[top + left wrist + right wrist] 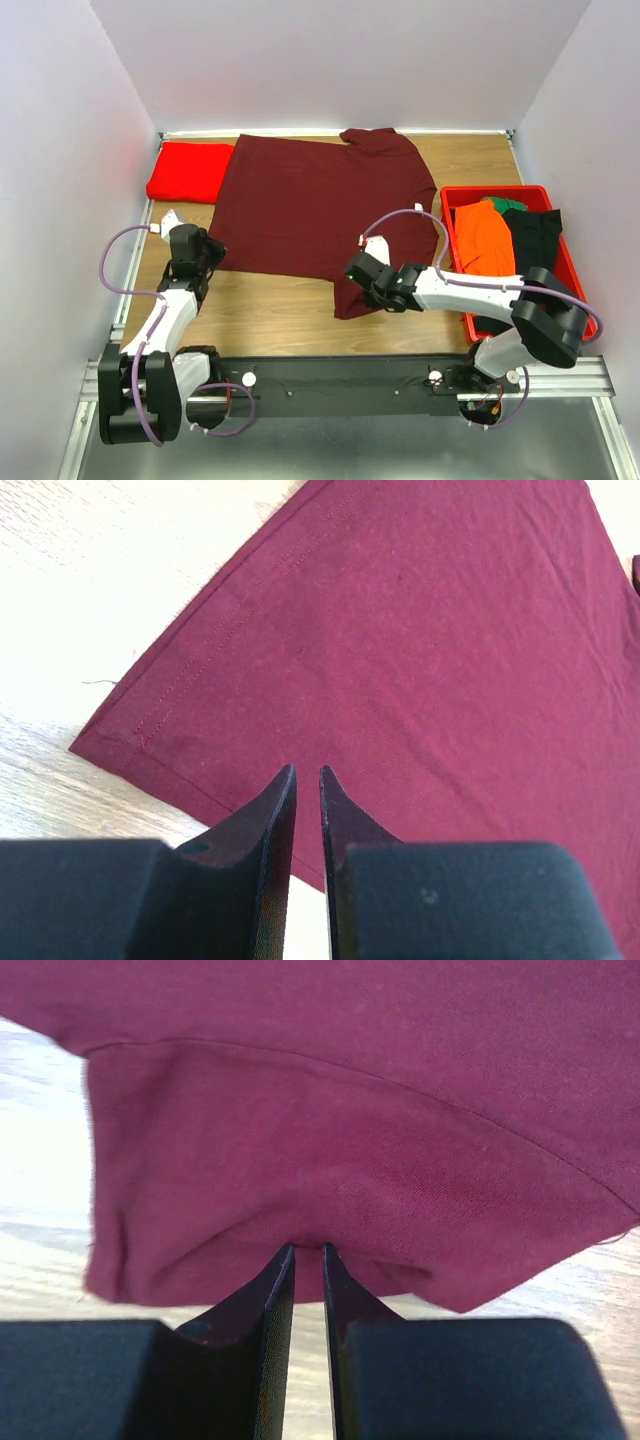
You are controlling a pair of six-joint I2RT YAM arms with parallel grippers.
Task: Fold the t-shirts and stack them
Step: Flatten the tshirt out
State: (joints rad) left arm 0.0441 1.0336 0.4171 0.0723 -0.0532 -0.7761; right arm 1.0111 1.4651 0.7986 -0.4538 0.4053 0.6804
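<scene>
The dark maroon t-shirt [310, 205] lies spread flat on the wooden table, one sleeve at the back and one at the near side. A bright red t-shirt [190, 170] sits folded at the back left. My left gripper [207, 252] is at the shirt's near-left corner. In the left wrist view its jaws [307, 770] are closed to a thin slit with the tips above the maroon cloth [420, 630] just inside the edge. My right gripper [355, 270] is at the near sleeve, where its tips [308, 1248] are slightly apart over the sleeve cloth [350, 1110].
A red bin [460, 190] stands at the right, holding orange [485, 240], black [535, 235] and green clothes. White walls close in the table on the left, back and right. Bare wood [270, 310] shows between the shirt and the arm bases.
</scene>
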